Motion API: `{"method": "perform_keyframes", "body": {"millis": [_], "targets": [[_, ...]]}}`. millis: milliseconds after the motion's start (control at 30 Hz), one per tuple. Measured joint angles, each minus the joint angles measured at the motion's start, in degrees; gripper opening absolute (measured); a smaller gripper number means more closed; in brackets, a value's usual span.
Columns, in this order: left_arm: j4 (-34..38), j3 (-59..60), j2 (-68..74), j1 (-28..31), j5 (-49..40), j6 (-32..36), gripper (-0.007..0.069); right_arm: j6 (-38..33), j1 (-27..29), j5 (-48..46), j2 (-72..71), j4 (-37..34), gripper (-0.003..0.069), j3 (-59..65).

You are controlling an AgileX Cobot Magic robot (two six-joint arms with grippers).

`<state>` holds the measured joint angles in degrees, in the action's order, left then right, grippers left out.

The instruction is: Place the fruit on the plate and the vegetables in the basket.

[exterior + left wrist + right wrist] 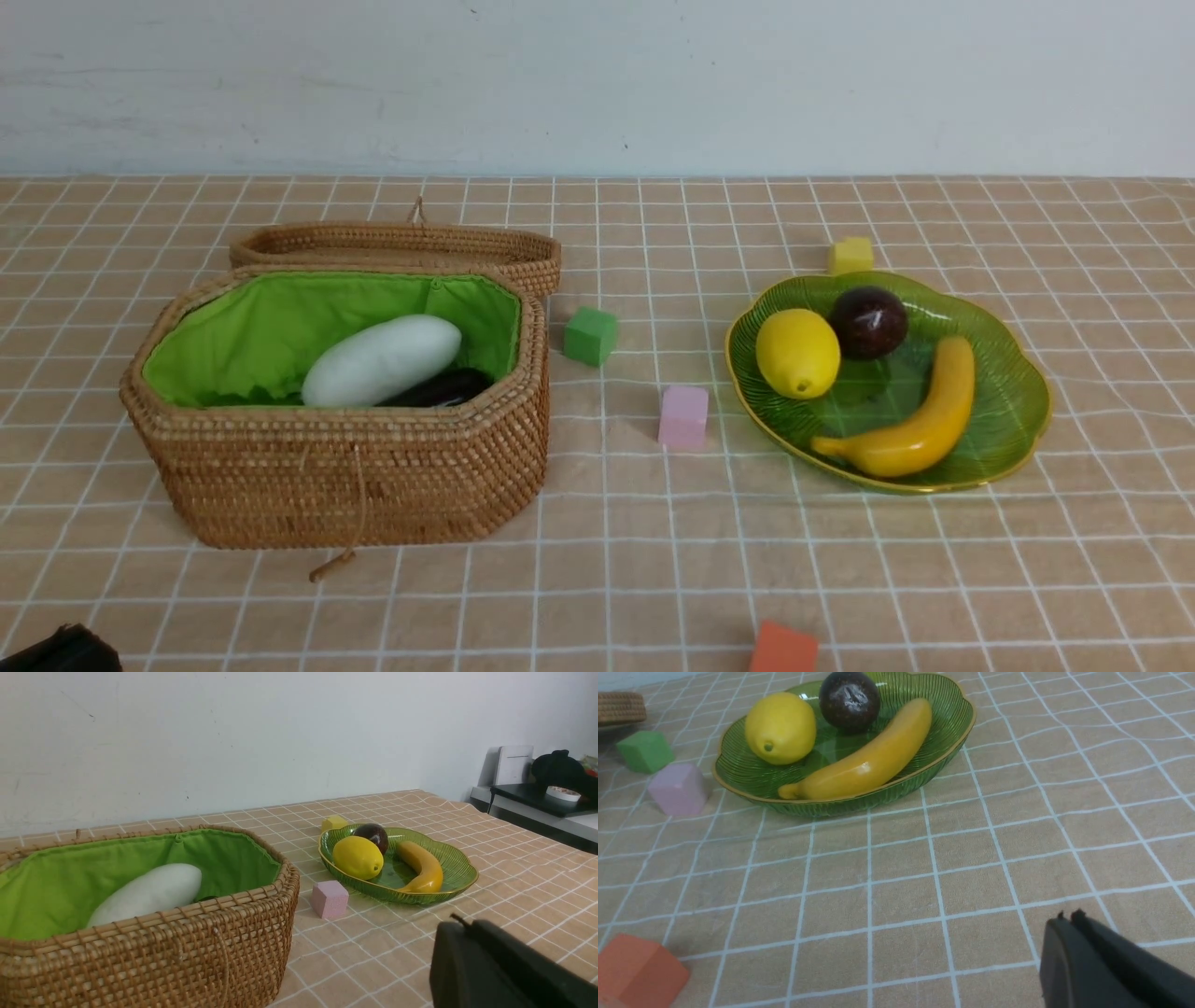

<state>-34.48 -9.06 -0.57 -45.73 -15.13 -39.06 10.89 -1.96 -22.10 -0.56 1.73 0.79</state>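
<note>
Now: my both tools closed, empty, raised at near bench edge; fruit on plate (1018, 420), radish (381, 360) lengthwise in basket (355, 476).

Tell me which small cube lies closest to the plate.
The yellow cube, just behind the plate; the pink, green and orange cubes lie farther off.

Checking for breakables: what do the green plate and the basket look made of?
Plate: seemingly translucent green glass, glossy and ribbed, with a thin gold rim; clear plastic is possible. Basket: tan woven wicker, matte, visible coils, with green fabric lining.
</note>
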Motion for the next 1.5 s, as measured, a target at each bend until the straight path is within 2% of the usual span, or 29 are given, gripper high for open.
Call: {"method": "perform_keyframes", "body": {"millis": [233,333,433,633,667,733,800,1000,1100,1500], "targets": [[0.00,0.36,0.00,0.00,0.00,0.00,0.0017,0.00,0.00,0.00,0.00,-0.04,0.0000,0.00],[2.61,0.62,0.00,2.13,-0.89,4.53,0.0018,0.00,0.00,0.01,0.00,-0.04,0.0004,0.00],[13.36,0.62,0.00,11.36,-0.94,12.83,-0.0011,0.00,0.00,0.01,0.00,-0.04,0.0005,0.00],[34.13,2.95,0.00,32.29,4.13,32.30,-0.0013,0.00,0.00,0.06,0.00,-0.04,0.0010,0.00],[34.48,3.16,0.00,32.90,4.38,32.30,-0.0013,0.00,0.00,0.06,0.00,-0.04,0.0011,0.00],[39.60,6.77,0.00,38.00,6.42,35.35,-0.0013,0.00,0.00,0.06,0.00,-0.04,0.0015,0.00],[39.77,8.97,0.00,38.79,6.30,34.89,-0.0013,0.00,0.00,0.06,0.00,-0.04,0.0015,0.00],[36.54,10.84,0.00,38.95,-5.96,25.75,-0.0013,0.00,0.00,0.06,0.00,-0.04,0.0018,0.00],[36.27,10.84,0.00,38.95,-6.61,22.65,-0.0013,0.00,0.00,0.06,0.00,-0.04,0.0018,0.00],[36.08,10.84,0.00,38.95,-6.61,21.77,-0.0013,0.00,0.00,0.06,0.00,-0.04,0.0033,0.00]]}}
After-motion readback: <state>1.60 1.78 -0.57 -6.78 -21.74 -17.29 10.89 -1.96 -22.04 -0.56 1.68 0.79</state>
